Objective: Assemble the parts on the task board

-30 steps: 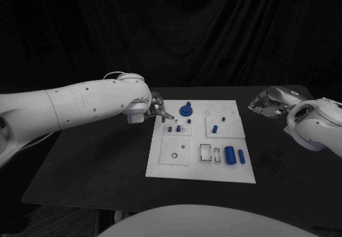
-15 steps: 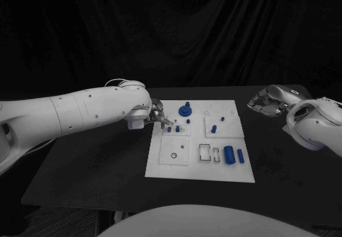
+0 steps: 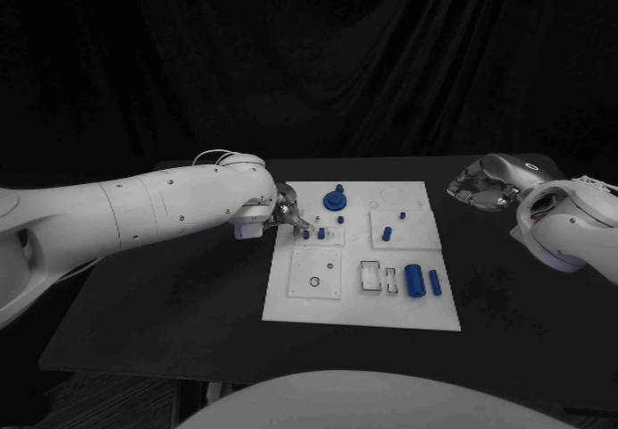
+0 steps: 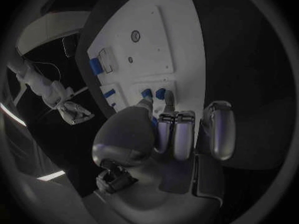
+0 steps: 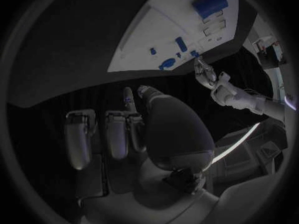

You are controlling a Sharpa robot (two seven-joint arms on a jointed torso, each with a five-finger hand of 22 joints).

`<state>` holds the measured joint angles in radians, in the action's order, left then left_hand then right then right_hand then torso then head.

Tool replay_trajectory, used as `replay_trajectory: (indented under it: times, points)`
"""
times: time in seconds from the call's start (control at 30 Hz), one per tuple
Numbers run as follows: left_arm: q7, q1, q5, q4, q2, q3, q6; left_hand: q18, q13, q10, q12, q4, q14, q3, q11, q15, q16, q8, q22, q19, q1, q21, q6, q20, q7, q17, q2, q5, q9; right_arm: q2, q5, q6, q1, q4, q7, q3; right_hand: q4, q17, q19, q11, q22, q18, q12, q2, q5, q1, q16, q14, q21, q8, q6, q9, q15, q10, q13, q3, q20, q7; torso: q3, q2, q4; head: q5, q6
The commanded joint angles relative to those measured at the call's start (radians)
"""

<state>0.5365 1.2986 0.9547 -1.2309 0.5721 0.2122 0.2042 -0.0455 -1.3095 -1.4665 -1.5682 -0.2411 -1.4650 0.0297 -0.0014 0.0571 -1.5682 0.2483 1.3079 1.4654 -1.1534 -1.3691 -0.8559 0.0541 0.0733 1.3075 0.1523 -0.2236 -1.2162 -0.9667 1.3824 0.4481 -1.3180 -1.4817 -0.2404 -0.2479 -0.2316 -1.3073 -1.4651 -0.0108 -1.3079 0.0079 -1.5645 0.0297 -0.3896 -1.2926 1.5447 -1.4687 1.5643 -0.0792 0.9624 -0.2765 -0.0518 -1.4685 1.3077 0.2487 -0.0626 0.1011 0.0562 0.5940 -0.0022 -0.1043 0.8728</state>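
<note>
Two small blue pegs [image 3: 313,233] stand at the task board's [image 3: 363,295] left edge, where the left hand [image 3: 291,217] has been lowered further; its grasp cannot be told, suggesting seating. The right hand [image 3: 480,190] stays curled, empty, aside.

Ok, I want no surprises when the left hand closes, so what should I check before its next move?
1. White task board lies flat on the black table: ok.
2. Left hand is at the small blue pegs near the board's left edge: ok.
3. Left fingers already hold a peg: cannot tell.
4. Right hand is off the board, at the table's far right: ok.
5. Large blue cylinder lies untouched at the board's near end: ok.
</note>
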Motion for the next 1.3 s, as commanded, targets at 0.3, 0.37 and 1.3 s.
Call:
replay_trajectory:
  times: [0.3, 0.37, 1.3]
  points:
    - [-0.035, -0.015, 0.008, 0.023, -0.016, -0.001, -0.012, -0.004, -0.261, -0.104, -0.003, 0.006, -0.106, -0.015, -0.002, 0.001, -0.003, -0.012, 0.196, 0.02, 0.0, 0.01, 0.01, -0.003, -0.001, 0.263, 0.008, -0.018, 0.001, 0.0, 0.001, -0.014, 0.001, -0.001, -0.01, 0.001, 0.01, -0.237, -0.106, -0.001, -0.263, -0.008, -0.006, 0.0, -0.042, -0.019, 0.005, -0.096, 0.006, 0.003, 0.004, 0.001, -0.001, -0.102, 0.263, 0.013, 0.004, 0.003, -0.001, -0.001, 0.0027, 0.006, 0.0]
    - [-0.037, -0.016, 0.008, 0.026, -0.018, -0.001, -0.011, -0.004, -0.261, -0.104, -0.003, 0.007, -0.106, -0.017, -0.001, 0.001, -0.003, -0.012, 0.196, 0.02, -0.001, 0.01, 0.013, -0.003, 0.0, 0.263, 0.008, -0.02, -0.001, 0.0, 0.001, -0.015, 0.001, -0.001, -0.011, 0.001, 0.01, -0.237, -0.106, -0.001, -0.263, -0.008, -0.006, 0.0, -0.042, -0.019, 0.005, -0.096, 0.006, 0.003, 0.004, 0.001, -0.001, -0.102, 0.263, 0.013, 0.004, 0.003, -0.0009, 0.0, 0.0015, 0.005, 0.0]
    - [-0.073, -0.031, 0.008, 0.033, -0.03, -0.001, -0.014, -0.007, -0.261, -0.104, -0.003, 0.07, -0.106, -0.154, 0.0, -0.001, -0.003, -0.038, 0.193, 0.013, -0.01, 0.025, 0.021, 0.0, -0.001, 0.263, -0.018, -0.135, -0.025, 0.006, 0.001, -0.046, 0.001, 0.0, -0.029, 0.001, 0.01, -0.236, -0.106, -0.002, -0.263, -0.008, -0.006, 0.0, -0.046, -0.02, 0.004, -0.096, 0.006, 0.003, 0.004, 0.001, 0.0, -0.102, 0.263, 0.015, 0.004, 0.003, -0.0003, 0.0, 0.0016, 0.004, 0.0]
